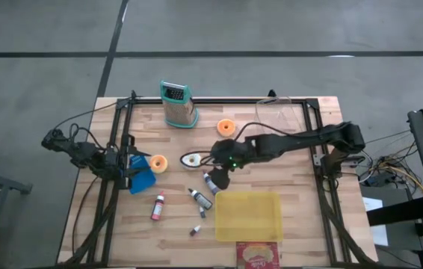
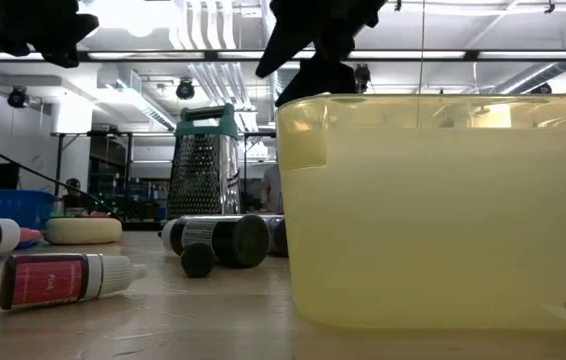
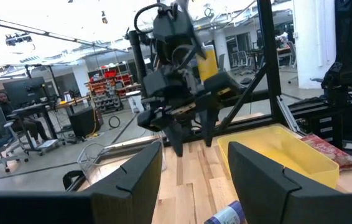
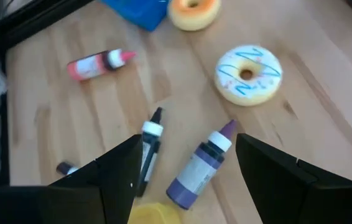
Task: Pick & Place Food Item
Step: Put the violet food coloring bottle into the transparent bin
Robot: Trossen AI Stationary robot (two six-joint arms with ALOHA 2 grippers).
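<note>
A white-iced donut with blue lines [image 4: 249, 73] lies flat on the wooden table [image 1: 294, 161], left of centre in the high view [image 1: 191, 158]. A yellow donut [image 1: 158, 163] lies to its left and an orange one [image 1: 226, 127] farther back. My right gripper [image 1: 219, 173] hovers open above the table, just right of the white donut, slanting down; the purple bottle [image 4: 199, 168] shows between its fingers in its wrist view. My left gripper [image 1: 131, 164] waits open at the table's left edge, holding nothing.
A yellow bin [image 1: 247, 215] stands near the front with a red packet [image 1: 258, 255] before it. A red bottle [image 1: 157, 205], a dark bottle [image 1: 200, 198] and a small one [image 1: 196, 230] lie about. A grater [image 1: 178, 104] and a clear container [image 1: 282, 112] stand at the back; a blue piece [image 1: 143, 179] lies left.
</note>
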